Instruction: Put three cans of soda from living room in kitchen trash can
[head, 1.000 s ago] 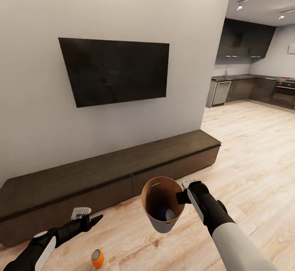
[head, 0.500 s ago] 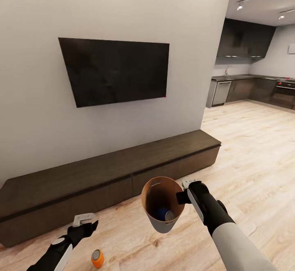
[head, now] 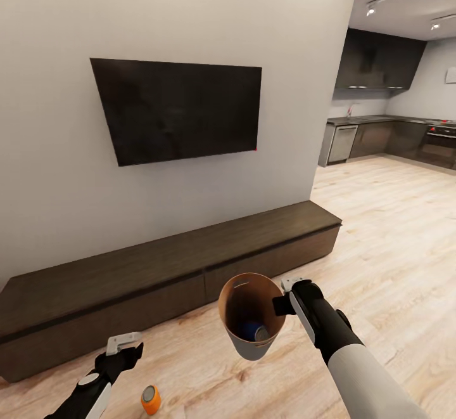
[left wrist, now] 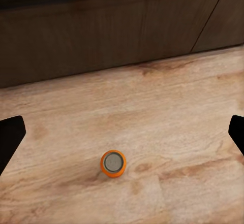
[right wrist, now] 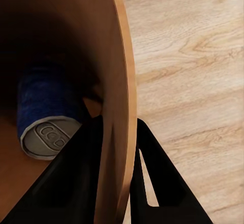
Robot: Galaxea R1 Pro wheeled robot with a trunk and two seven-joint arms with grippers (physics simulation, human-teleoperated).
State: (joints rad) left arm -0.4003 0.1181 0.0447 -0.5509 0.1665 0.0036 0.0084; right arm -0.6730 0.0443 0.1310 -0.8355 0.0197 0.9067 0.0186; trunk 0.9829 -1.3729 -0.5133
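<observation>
Before the low dark cabinet (head: 190,267), my right end effector (head: 283,303) pinches the bin (head: 250,324) by its rim — one finger inside, one outside — with a blue can (right wrist: 46,109) lying in it. My left end effector (head: 120,354) hangs spread wide above an orange can (left wrist: 113,163) upright on the floor (left wrist: 168,127).

The orange soda can (left wrist: 113,163) had a grey top; the blue can (right wrist: 44,111) lay inside the orange-brown trash can (right wrist: 122,82).
</observation>
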